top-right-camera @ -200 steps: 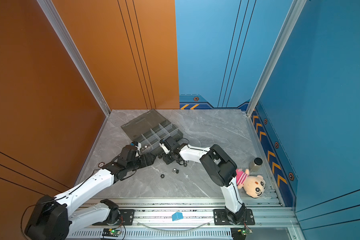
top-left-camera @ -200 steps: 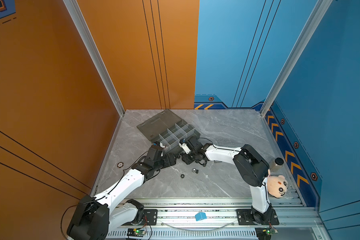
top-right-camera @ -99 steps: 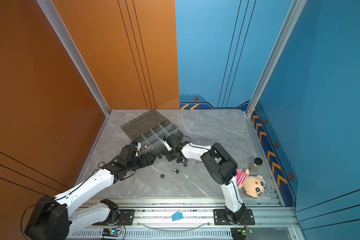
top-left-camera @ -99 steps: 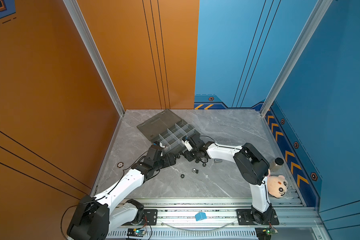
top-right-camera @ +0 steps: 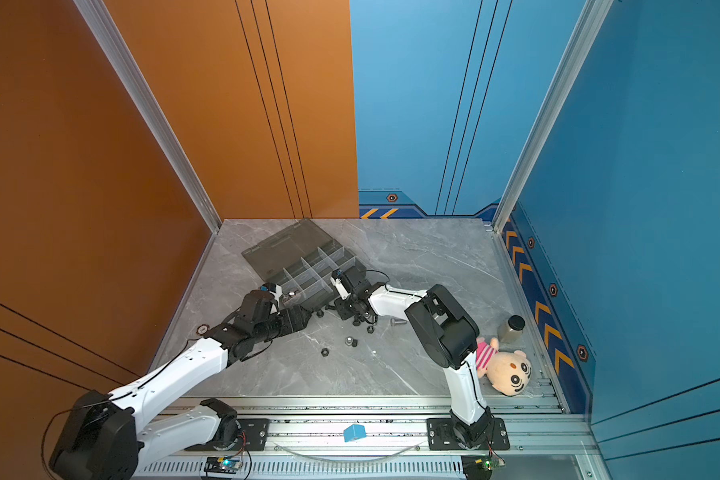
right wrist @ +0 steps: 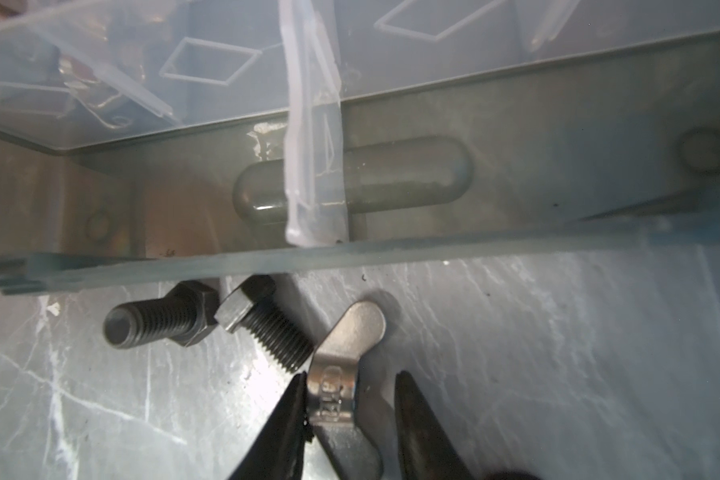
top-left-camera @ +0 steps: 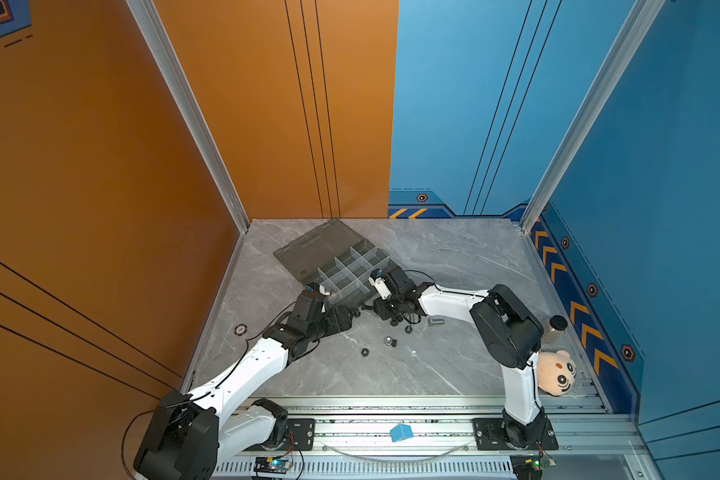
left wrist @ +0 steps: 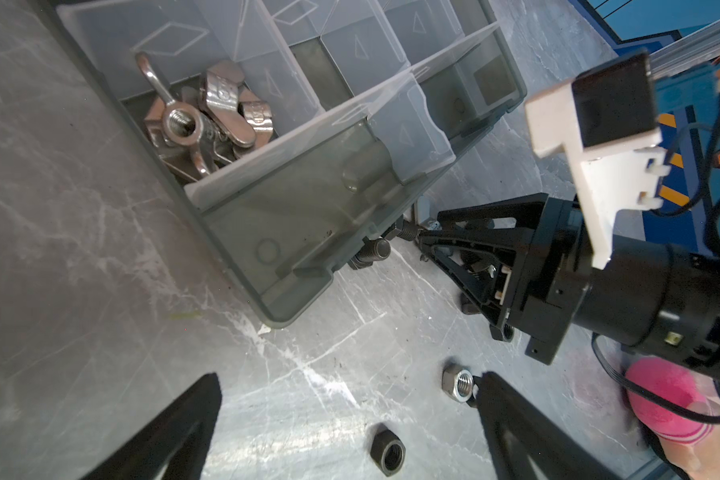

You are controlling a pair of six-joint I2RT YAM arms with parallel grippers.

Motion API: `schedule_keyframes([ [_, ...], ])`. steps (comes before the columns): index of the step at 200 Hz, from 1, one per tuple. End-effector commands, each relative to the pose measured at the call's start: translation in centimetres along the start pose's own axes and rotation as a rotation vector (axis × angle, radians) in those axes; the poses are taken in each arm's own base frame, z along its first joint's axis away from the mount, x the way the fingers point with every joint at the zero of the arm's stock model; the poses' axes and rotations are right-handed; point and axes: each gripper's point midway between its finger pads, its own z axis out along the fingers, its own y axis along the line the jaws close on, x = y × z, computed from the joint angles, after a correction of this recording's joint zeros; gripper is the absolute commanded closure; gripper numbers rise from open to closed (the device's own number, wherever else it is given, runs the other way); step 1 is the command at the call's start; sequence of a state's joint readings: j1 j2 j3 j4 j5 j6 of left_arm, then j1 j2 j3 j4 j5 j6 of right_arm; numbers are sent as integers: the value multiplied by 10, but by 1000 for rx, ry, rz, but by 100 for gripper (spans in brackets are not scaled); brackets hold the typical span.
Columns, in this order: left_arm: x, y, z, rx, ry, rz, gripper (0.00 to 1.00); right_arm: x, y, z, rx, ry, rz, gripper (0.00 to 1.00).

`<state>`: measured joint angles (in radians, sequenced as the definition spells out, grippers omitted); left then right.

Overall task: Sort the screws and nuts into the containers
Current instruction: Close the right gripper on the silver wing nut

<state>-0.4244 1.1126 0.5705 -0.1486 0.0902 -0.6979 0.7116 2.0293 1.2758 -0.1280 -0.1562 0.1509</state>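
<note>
A smoky-grey box point(top-left-camera: 308, 253) lies with its lid open on a grey marble bench point(top-left-camera: 454, 266), and two robot arms reach in beside it. We judge the sorting begun but far from finished.

One corner compartment holds a small heap of shiny wing nuts point(left wrist: 200, 120). The compartments we can see next to it look empty.

The right tool point(right wrist: 350, 376) sits low on the bench just outside the box wall, its jaws partly spread around a single wing nut point(right wrist: 362, 324). One finger touches it and the other stands just clear, so it is not yet pinched. Two black bolts point(right wrist: 163, 320) lie heads together right beside that nut, close against the box.

The left tool point(left wrist: 350, 415) hovers spread wide and empty over a black nut point(left wrist: 387, 457), with a silver nut point(left wrist: 458, 380) at one fingertip.

More loose pieces, among them a silver bolt point(top-left-camera: 436, 321), lie scattered on the bench, waiting to be sorted.
</note>
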Motion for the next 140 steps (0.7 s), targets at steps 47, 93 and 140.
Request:
schedule_keyframes([
  [47, 5, 5, -3, 1, 9, 0, 2, 47, -6, 12, -3, 143, 20, 76],
  [93, 5, 5, -4, 3, 5, 0, 2, 40, -1, 5, -27, 111, 22, 93],
  [140, 2, 4, -9, 30, -5, -20, 2, 16, -2, -18, -91, 7, 55, 100],
])
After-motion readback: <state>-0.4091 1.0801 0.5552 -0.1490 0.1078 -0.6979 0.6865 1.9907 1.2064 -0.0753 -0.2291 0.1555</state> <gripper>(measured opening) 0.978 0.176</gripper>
